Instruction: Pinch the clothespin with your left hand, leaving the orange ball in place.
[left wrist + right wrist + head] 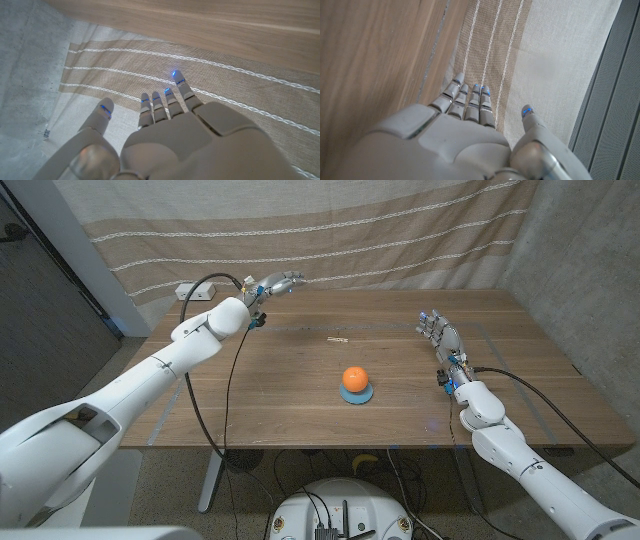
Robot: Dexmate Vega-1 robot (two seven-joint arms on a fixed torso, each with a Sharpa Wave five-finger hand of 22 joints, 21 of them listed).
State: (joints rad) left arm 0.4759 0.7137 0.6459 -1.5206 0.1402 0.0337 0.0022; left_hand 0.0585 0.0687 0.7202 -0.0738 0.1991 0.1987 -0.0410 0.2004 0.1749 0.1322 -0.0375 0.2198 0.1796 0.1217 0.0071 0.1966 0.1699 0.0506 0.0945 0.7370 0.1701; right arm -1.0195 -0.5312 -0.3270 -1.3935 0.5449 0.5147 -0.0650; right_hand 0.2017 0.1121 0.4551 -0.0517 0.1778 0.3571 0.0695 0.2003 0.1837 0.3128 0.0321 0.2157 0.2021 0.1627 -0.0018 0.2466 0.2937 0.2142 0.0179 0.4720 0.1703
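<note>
A small pale wooden clothespin (338,338) lies on the wooden table (300,400) near its middle, toward the far side. The orange ball (354,379) sits on a blue ring base (357,395) a little nearer and to the right of the clothespin. My left hand (277,284) is raised above the far left part of the table, fingers stretched out and apart, holding nothing; the left wrist view shows its palm (175,135) against the curtain. My right hand (440,337) stands at the right side of the table, fingers extended, empty, its palm (455,140) seen in the right wrist view.
A striped beige curtain (330,230) hangs behind the table. A white power strip (192,290) lies at the far left corner, with black cables (200,410) drooping off the left arm over the table's near edge. A grey wall (590,270) stands to the right.
</note>
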